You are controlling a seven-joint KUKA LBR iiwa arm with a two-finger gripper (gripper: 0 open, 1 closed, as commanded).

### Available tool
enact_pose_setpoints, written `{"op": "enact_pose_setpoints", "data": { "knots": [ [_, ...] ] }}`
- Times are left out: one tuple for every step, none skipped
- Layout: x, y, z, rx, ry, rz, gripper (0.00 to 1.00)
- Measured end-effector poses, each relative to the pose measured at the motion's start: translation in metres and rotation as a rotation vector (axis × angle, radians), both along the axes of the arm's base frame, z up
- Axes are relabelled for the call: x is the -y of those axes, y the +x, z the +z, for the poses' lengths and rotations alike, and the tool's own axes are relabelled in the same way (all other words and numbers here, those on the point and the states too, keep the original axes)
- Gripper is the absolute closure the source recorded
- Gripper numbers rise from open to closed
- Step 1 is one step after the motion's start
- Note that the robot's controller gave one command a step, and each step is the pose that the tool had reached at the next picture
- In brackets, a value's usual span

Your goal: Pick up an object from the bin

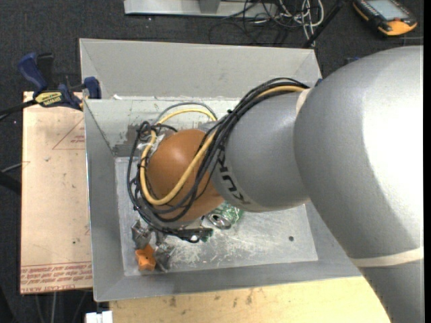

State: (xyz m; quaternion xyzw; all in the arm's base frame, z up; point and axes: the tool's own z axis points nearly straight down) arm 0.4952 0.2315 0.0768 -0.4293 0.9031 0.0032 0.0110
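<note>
A: Gripper status?
B: Gripper (151,237) sits low in bin's (101,180) lower-left corner, under wrist cover (176,163); open/shut – can't tell.
A: Why there?
B: Prob. for small orange piece (143,259) right beside it; green-silver scrap (227,215) lies apart.

Grey metal bin (269,244), floor scuffed. Small orange piece (144,260) at 7 o'clock. Green-and-silver item (227,216) near centre.

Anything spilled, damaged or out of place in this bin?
Nothing stands out. A small orange piece lies in the near-left corner of the bin by the gripper, a crumpled green-and-silver thing beside the arm; both inside the walls.
</note>
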Motion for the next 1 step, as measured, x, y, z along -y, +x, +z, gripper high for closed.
{"op": "enact_pose_setpoints", "data": {
  "knots": [
    [0.0000,0.0000,0.0000,0.000,0.000,0.000,1.00]
  ]
}}
